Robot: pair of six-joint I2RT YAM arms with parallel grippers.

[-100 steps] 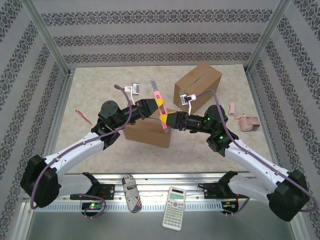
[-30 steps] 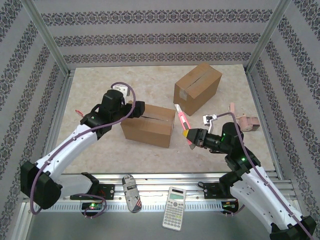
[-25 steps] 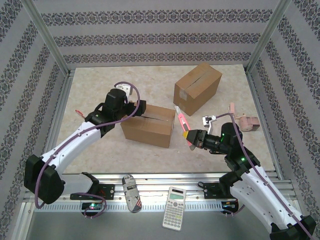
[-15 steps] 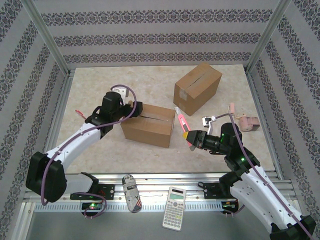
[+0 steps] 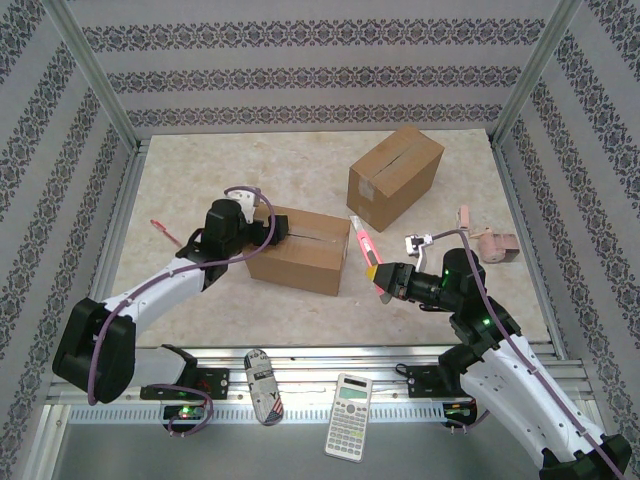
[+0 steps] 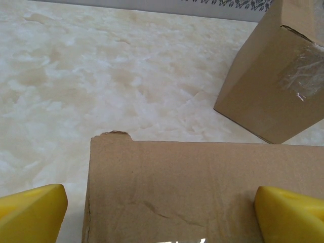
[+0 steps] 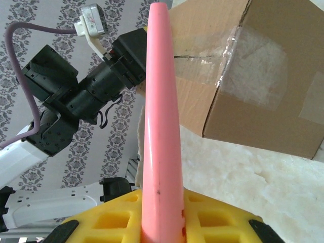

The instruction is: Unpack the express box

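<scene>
Cardboard boxes [image 5: 297,252] [image 5: 394,176], two; pink cutter [image 5: 360,240], one.

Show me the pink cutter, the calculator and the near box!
pink cutter [image 5: 362,243], top view, middle of its pink body.
calculator [image 5: 349,416], top view, its keypad.
near box [image 5: 295,263], top view, its front side.
</scene>
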